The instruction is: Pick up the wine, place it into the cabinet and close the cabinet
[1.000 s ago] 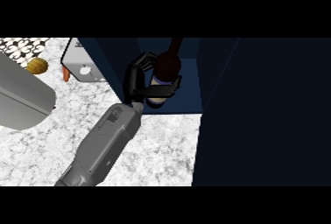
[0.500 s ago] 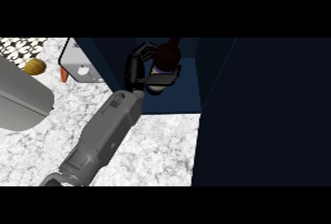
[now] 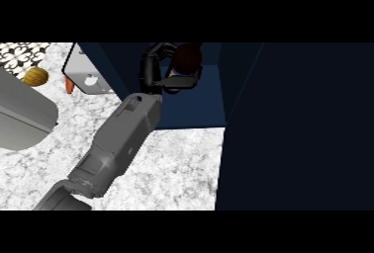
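robot hand (image 3: 162, 66) (fingers curled) round wine (image 3: 188, 58), inside cabinet (image 3: 197, 101)

Yellow ball (image 3: 36, 76) by patterned tiles.

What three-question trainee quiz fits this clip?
1. True or false: the robot hand is curled round the wine.
2. Where is the wine? A) on the counter B) inside the cabinet C) beside the orange ball
3. Fill in: the cabinet door is ___.

Key: 1 true; 2 B; 3 open.
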